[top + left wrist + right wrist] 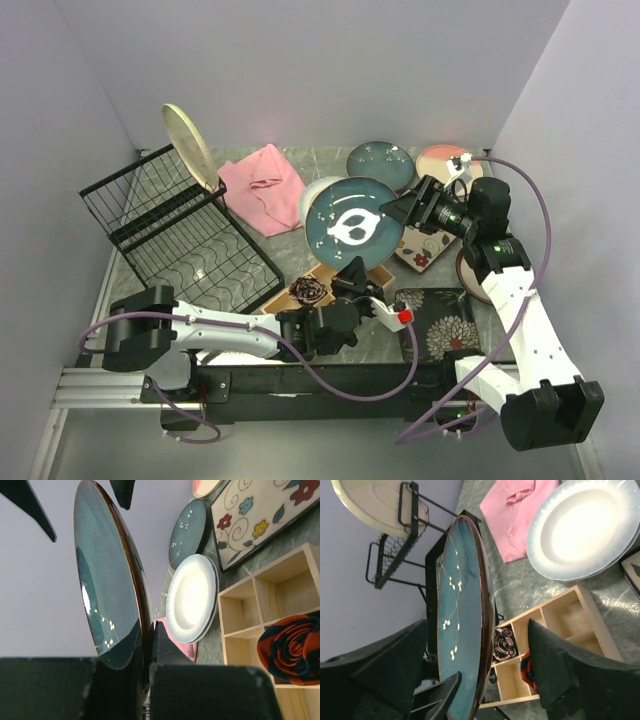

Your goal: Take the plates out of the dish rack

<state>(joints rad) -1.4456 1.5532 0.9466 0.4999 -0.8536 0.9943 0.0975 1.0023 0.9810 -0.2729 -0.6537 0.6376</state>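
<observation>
A round teal plate [352, 222] with white flower marks is held upright in mid-air above the wooden tray. My left gripper [355, 272] is shut on its lower rim, as the left wrist view [150, 635] shows. My right gripper [402, 210] is open, its fingers [555, 665] on either side of the plate's edge [462, 620] with gaps showing. The black wire dish rack [190, 235] stands at the left with a cream plate [190, 145] upright in its back. A second teal plate [380, 163], a pink-cream plate [440, 160] and a white plate [585, 530] lie on the table.
A wooden compartment tray [322, 290] with rolled cloths lies below the held plate. A pink cloth [262, 185] lies beside the rack. A square cream floral plate [425, 252] and a square black floral plate [440, 322] lie at the right. Walls close in on both sides.
</observation>
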